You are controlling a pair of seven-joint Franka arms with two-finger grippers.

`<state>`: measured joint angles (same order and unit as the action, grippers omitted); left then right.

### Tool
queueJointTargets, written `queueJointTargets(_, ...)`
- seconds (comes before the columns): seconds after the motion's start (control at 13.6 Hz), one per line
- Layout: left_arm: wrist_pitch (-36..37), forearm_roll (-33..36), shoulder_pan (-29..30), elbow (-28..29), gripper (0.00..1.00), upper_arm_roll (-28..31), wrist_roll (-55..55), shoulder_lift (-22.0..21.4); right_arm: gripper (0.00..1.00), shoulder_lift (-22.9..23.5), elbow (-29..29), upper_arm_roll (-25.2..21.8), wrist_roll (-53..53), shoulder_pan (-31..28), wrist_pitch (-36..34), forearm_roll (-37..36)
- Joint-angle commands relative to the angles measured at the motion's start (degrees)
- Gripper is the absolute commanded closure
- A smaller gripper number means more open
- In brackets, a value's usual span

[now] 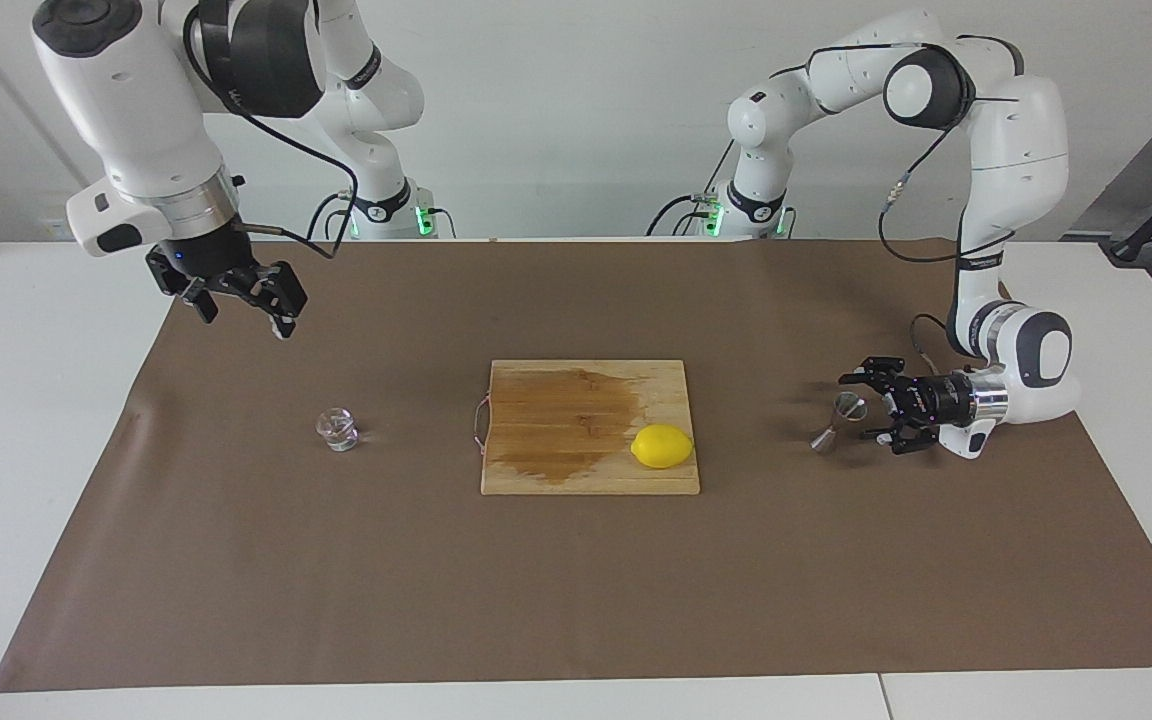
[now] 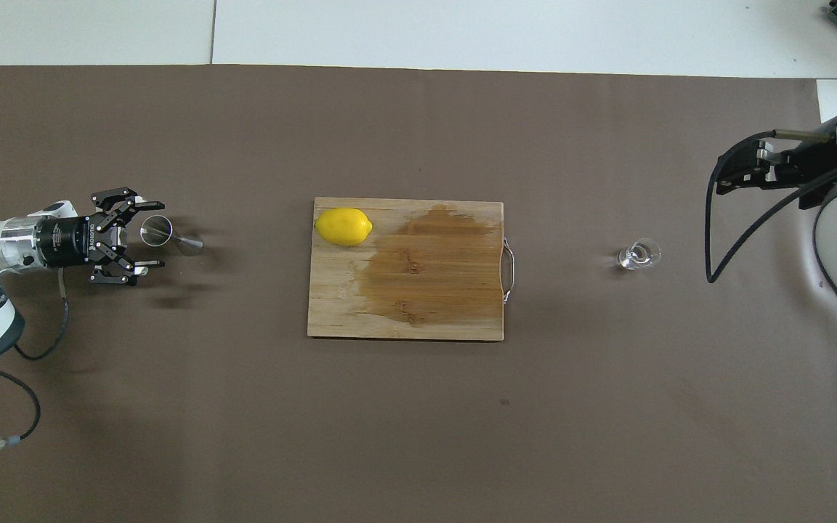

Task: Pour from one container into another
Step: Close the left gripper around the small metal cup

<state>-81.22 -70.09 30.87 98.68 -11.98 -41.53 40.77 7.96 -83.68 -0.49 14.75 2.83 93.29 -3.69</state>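
Observation:
The container to pour from, a small clear glass tumbler (image 1: 338, 428) (image 2: 639, 255), stands on the brown mat toward the right arm's end. The container to pour into, a steel hourglass jigger (image 1: 824, 439) (image 2: 188, 244), stands upright toward the left arm's end. My left gripper (image 1: 859, 407) (image 2: 150, 234) lies low and level, open, its fingertips either side of the jigger's upper cup; I see no touch. High over the mat hangs my right gripper (image 1: 242, 303) (image 2: 737, 176), open and empty, clear of the tumbler.
A wooden cutting board (image 1: 556, 470) (image 2: 418, 319) with a dark wet stain lies mid-table. A yellow lemon (image 1: 662, 446) (image 2: 344, 226) rests on its corner toward the jigger. The brown mat (image 1: 576, 580) covers most of the white table.

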Motion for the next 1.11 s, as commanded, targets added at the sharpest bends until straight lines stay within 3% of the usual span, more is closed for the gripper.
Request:
queueJointTargets(0.0, -1.1, -1.6, -0.5, 1.7, 0.0, 0.3, 1.2, -1.0, 0.0, -1.3, -1.7, 0.0, -1.8, -0.5, 0.8, 1.7)
queueJointTargets(1.03, -1.1, -3.5, -0.5, 2.0, 0.0, 0.3, 3.3, -1.0, 0.0, -1.4, -1.7, 0.0, -1.7, -0.5, 0.8, 1.7)
